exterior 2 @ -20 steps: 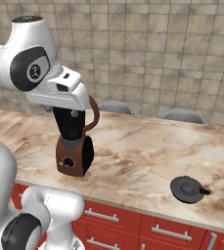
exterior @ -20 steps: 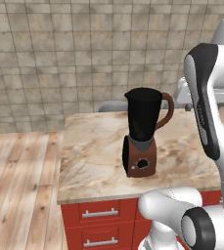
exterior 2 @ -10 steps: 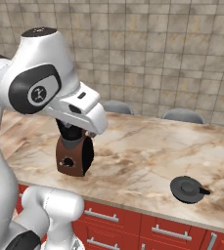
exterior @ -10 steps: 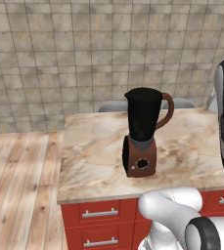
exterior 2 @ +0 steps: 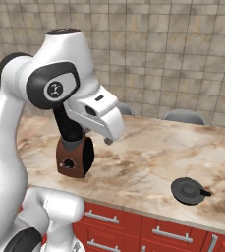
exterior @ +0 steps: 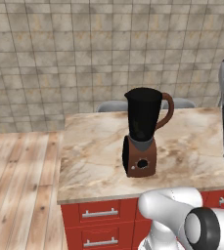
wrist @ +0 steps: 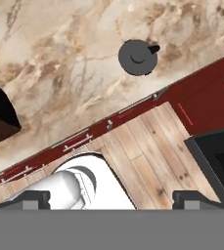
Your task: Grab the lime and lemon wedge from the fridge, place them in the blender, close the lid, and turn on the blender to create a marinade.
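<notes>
Blender (exterior: 144, 132) uncovered, contents unseen; lid (wrist: 137, 57) on counter (exterior 2: 148, 157); gripper (wrist: 111, 199) seemingly released.

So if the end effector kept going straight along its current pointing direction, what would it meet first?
Most likely the wooden floor in front of the red cabinets, judging by the middle of the hand view. The lid lies off that line, on the counter. Depth is hard to judge.

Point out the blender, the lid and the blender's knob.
blender (exterior: 144, 128): left base view, on the black jug.
lid (exterior 2: 187, 190): right base view, on its flat top by the centre knob.
knob (exterior: 142, 163): left base view, on the brown base's front.
</notes>
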Available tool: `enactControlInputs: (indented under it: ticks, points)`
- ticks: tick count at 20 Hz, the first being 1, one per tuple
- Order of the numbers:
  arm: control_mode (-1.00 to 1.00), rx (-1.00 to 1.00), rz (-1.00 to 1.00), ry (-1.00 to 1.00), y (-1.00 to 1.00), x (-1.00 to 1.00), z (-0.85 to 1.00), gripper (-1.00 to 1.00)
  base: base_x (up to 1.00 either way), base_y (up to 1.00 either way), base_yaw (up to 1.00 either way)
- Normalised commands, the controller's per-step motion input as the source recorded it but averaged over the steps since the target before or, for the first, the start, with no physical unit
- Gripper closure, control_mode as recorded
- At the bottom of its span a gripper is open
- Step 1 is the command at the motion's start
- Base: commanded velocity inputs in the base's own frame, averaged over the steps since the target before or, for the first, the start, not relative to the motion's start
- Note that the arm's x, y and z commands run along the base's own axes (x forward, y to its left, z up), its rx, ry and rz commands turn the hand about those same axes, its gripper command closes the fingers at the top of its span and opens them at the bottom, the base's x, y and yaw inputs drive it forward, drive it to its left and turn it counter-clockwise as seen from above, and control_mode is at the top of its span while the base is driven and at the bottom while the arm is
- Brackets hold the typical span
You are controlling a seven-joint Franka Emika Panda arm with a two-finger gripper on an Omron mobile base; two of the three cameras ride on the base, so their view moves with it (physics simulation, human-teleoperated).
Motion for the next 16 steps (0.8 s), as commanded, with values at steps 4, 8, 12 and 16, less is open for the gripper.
enactControlInputs:
  ticks: [4, 8, 12, 16]
  points:
    - [-1.00, 0.01, -0.16, 0.02, -0.32, -0.02, 0.00, -1.00, 0.00, 0.00, 0.00]
    - [-1.00, 0.01, -0.15, 0.02, -0.35, -0.06, -0.01, -1.00, 0.00, 0.00, 0.00]
    - [-1.00, 0.03, -0.16, 0.08, -0.76, 0.00, -0.24, -1.00, 0.00, 0.00, 0.00]
    - [-1.00, 0.00, -0.08, 0.03, -0.87, 0.00, -0.41, -1.00, 0.00, 0.00, 0.00]
